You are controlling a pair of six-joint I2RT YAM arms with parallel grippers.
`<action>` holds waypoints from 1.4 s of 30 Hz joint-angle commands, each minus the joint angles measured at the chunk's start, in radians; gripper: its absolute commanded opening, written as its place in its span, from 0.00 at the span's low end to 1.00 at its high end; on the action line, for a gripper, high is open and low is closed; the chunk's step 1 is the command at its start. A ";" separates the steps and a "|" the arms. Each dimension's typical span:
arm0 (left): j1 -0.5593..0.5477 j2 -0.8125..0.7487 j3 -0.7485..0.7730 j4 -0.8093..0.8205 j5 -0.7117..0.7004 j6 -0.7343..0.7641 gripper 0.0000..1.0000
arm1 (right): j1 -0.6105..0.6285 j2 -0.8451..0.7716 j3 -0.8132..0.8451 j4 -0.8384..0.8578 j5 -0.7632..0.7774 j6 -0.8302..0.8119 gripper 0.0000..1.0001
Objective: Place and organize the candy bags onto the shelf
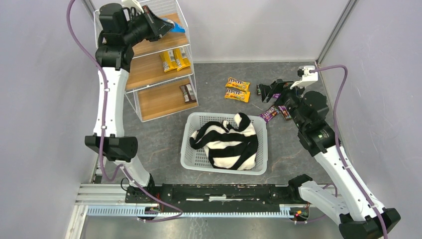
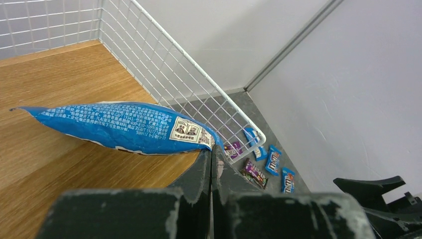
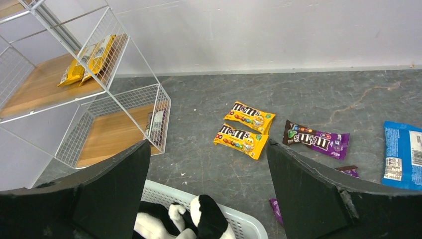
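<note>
the blue candy bag (image 2: 124, 127) hangs over the top board of the shelf (image 2: 50, 74), pinched at one short end by the left jaws, which are clamped together on its sealed edge. its long axis runs straight out from the jaws across the board, about level, with the free end pointing away into the shelf and the small-print side up. whether its belly touches the wood, i cannot tell.

the risk, as i see it, is the drop-off point. the pinched end sits right at the board's edge, so if it were let go here the glossy bag might tip or slide off to the surface. a thin grip on a slick seal could also slip early, and a skewed landing would spoil the sorting.

below it, yellow bags (image 1: 175, 59) lie on the middle board and a dark one (image 1: 187, 92) on the lowest.

further out, the right jaws stand wide apart and hold nothing, over the grey surface (image 3: 209, 94) where two yellow bags (image 3: 244, 130) and purple ones (image 3: 316, 140) lie – near the white basket (image 1: 191, 149) with the striped cloth (image 1: 226, 142).
</note>
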 commanded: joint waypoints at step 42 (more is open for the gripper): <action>0.069 -0.101 -0.078 -0.208 -0.167 0.071 0.86 | -0.067 0.268 0.030 -0.071 0.213 -0.139 0.96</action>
